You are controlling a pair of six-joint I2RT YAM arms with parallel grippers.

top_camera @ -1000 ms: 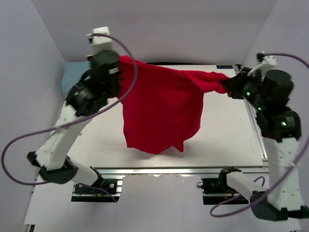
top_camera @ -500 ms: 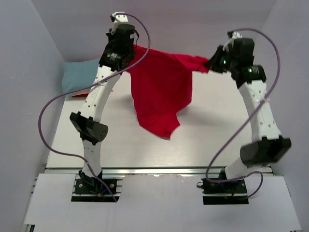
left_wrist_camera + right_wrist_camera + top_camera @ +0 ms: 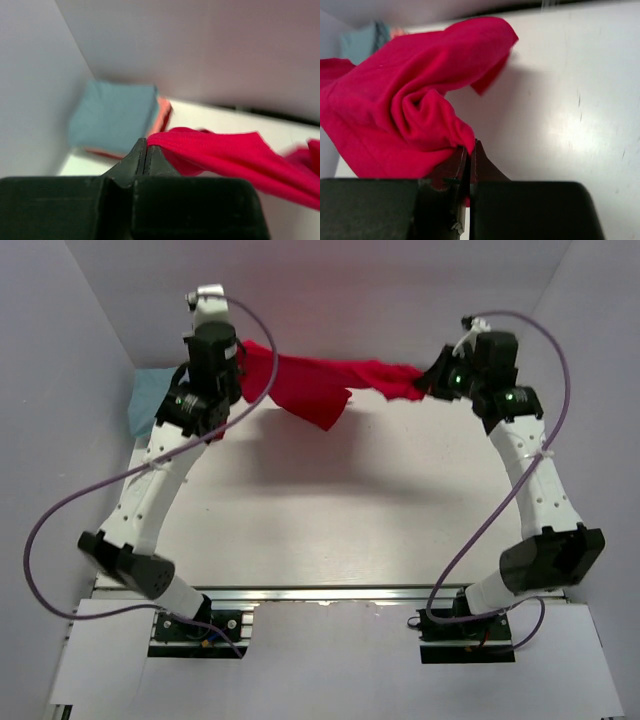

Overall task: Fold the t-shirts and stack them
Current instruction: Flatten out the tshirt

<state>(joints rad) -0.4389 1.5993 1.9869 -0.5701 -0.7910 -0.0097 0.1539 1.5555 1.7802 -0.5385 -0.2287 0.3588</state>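
The bright red t-shirt [image 3: 310, 385] hangs in the air near the table's far edge, pulled into a bunched band between both grippers. My left gripper [image 3: 246, 358] is shut on its left end, and in the left wrist view the jaws [image 3: 145, 142] pinch a red hem [image 3: 225, 155]. At the other end my right gripper [image 3: 427, 381] is shut on the cloth; the right wrist view has red fabric [image 3: 405, 105] bunched at the closed tips [image 3: 470, 145]. A folded stack lies in the far left corner, light blue on top [image 3: 112, 115] [image 3: 150, 400], with a salmon-pink edge [image 3: 163, 112] under it.
White walls [image 3: 90, 360] close in the table [image 3: 340, 510] at the left, back and right. Purple cables [image 3: 60, 510] loop off both arms. A metal rail [image 3: 330, 592] runs along the near edge by the arm bases.
Both arms have reached toward the back of the table. The red shirt, which hung down as a wide sheet, has swung up into a short bunched band between the grippers.
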